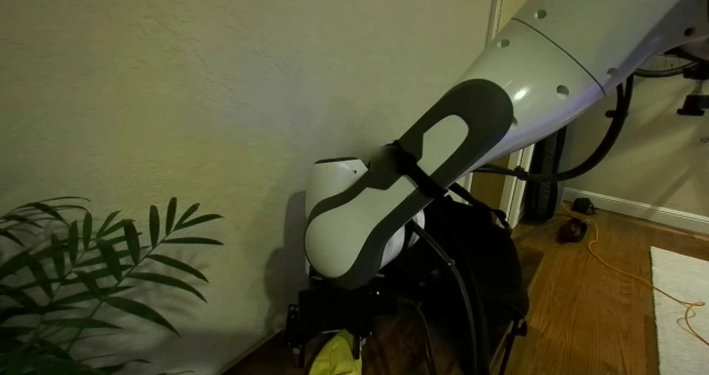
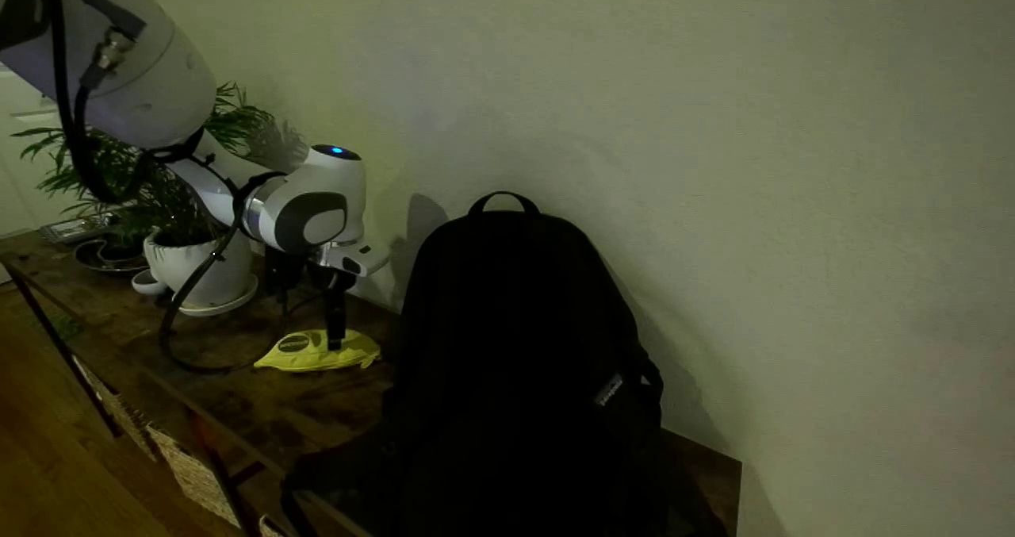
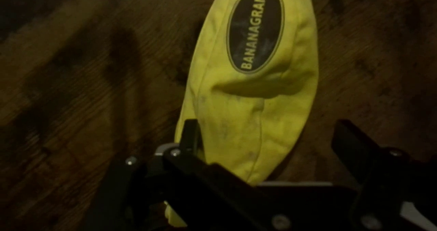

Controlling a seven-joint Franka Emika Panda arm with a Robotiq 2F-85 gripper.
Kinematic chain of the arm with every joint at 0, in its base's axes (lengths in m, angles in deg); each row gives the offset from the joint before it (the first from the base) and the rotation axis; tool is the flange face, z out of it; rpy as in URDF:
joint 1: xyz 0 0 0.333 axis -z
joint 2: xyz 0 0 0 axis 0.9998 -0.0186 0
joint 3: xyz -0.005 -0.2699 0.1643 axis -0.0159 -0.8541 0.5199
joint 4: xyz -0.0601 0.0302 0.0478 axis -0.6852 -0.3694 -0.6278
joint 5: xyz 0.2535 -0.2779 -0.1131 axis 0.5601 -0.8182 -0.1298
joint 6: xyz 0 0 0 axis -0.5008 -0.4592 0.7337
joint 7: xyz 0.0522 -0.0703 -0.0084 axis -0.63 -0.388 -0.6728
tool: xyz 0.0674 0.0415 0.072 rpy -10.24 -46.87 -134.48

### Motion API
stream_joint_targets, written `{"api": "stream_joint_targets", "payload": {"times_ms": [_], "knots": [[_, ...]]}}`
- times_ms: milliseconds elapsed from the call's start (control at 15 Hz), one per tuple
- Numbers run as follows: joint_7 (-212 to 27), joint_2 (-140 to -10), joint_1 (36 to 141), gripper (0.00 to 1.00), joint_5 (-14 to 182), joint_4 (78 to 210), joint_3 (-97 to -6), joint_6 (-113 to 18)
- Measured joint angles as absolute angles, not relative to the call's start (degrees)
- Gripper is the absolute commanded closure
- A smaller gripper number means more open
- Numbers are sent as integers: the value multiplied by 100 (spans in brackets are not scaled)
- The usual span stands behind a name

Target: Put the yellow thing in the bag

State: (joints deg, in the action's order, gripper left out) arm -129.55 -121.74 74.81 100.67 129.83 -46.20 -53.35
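The pale wall (image 2: 753, 164) takes up most of what I see, with a wooden table (image 2: 262, 410) set along it. A white robot arm (image 1: 498, 114) reaches in, its upper end cut off in both exterior views. The black backpack (image 2: 523, 362) stands upright by the wall — so dark that I can't make out its mouth — with its base lost below; in an exterior view the arm covers much of it. The plant (image 1: 109, 260) is cut off by the edge there, and its white pot (image 2: 178, 267) stands partly behind a hanging cable (image 2: 215, 257). The black gripper (image 3: 268, 132) points down, released, its fingers (image 3: 353, 147) spread wide; in the wrist view one covers an edge of the yellow pouch (image 2: 313, 356) and the other is over the table, and whether either touches the pouch I cannot tell. The pouch lies on the table between pot and backpack, one end partly hidden by the gripper, the other, past its dark BANANAGRAMS label (image 3: 255, 29), out of frame.
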Motion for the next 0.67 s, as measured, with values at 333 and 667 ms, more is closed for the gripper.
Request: {"api": "stream_joint_targets", "payload": {"times_ms": [333,667], "knots": [[-12955,-12174,7481,0,10066,12983,-4619,-5049],[-12955,-12219,7481,0,10067,12982,-4618,-4946]]}}
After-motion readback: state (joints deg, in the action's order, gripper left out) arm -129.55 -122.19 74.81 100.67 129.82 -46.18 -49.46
